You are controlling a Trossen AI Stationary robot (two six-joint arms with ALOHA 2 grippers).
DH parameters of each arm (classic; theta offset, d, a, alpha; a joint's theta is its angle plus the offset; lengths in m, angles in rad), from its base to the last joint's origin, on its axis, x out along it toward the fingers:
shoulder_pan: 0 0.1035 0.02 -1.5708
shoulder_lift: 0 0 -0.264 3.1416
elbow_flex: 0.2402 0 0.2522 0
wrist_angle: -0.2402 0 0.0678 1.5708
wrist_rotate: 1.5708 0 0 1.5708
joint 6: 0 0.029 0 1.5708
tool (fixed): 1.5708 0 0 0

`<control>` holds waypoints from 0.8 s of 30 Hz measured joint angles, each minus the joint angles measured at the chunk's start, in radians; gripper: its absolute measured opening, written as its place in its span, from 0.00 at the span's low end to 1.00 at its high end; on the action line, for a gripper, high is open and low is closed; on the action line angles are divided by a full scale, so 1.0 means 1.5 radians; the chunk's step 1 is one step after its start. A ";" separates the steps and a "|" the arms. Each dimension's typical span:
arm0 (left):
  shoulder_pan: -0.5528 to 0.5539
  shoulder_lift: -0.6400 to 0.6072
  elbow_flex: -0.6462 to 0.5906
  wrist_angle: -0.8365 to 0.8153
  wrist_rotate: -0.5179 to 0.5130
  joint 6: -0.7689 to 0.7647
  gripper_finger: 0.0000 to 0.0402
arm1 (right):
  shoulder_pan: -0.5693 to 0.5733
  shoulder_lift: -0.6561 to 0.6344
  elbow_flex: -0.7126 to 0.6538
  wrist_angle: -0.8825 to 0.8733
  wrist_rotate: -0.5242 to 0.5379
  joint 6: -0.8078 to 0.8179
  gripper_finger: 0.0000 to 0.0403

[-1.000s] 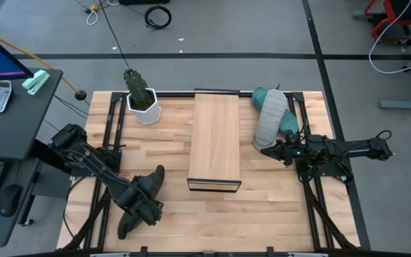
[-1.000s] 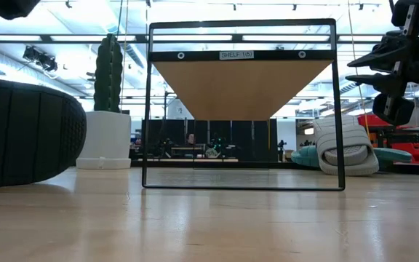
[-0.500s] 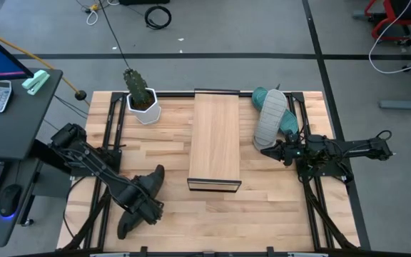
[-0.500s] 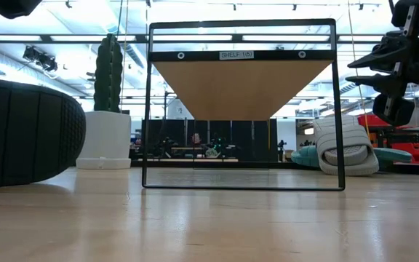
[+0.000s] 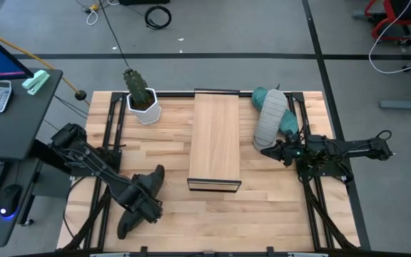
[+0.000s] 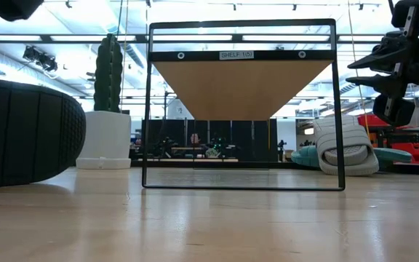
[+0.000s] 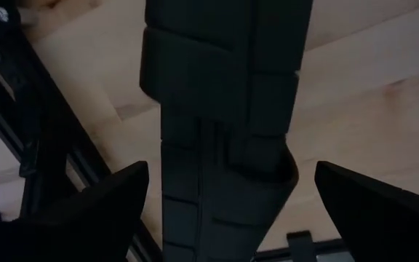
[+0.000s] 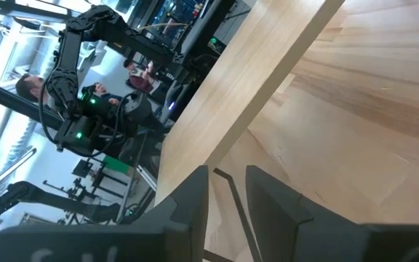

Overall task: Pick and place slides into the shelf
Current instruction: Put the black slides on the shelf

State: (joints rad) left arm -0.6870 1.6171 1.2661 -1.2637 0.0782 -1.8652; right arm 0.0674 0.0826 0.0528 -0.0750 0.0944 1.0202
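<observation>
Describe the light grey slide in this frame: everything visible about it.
The light grey slide looks like foam, with a wide ribbed strap seen in the low view. It lies on the table's far right, beside the shelf, resting partly on top of the teal slide, so it sits tilted. The right tool hovers just beyond its near end, not holding it.

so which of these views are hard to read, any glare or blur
Low view: bright ceiling lights backlight the black-framed light-wood shelf, with soft glare on the slatted wooden tabletop; the black foam slide looms close and dark. Left wrist view: dim, the same black slide fills it, soft-edged. Right wrist view: tilted, room behind washed out. High view: even light, clear.
</observation>
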 joint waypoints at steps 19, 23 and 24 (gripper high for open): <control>0.031 0.001 -0.113 0.099 0.017 0.037 1.00 | 0.000 0.000 0.000 0.000 0.000 0.000 0.25; 0.031 0.001 -0.141 0.152 0.017 0.050 1.00 | 0.000 0.000 0.000 0.000 0.000 0.000 0.25; 0.031 0.001 -0.147 0.162 0.017 0.050 1.00 | 0.000 0.000 0.000 0.000 0.000 0.000 0.25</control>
State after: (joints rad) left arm -0.6405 1.6184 1.0461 -1.0210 0.1032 -1.7899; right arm 0.0673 0.0826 0.0528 -0.0750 0.0944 1.0206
